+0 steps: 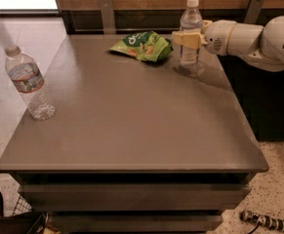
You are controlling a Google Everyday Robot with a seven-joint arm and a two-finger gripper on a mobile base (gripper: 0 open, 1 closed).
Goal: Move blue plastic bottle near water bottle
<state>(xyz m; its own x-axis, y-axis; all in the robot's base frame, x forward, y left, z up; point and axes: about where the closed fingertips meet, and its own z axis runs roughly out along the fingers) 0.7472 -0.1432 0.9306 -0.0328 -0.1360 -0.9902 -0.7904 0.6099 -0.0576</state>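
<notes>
The blue plastic bottle [190, 23], slim with a white cap and a pale label, is upright at the far right of the table, next to the chip bag. My gripper [186, 39] reaches in from the right and is shut on the bottle's middle, holding it just above the table top; its near finger [184, 39] crosses the label. The water bottle [30, 84], clear and ribbed with a red, white and blue label band, stands upright at the table's left edge, far from my gripper.
A green chip bag [142, 46] lies at the back middle, just left of the held bottle. The grey table [131, 126] has a wooden wall with metal brackets behind it. A dark basket [10, 216] sits on the floor at lower left.
</notes>
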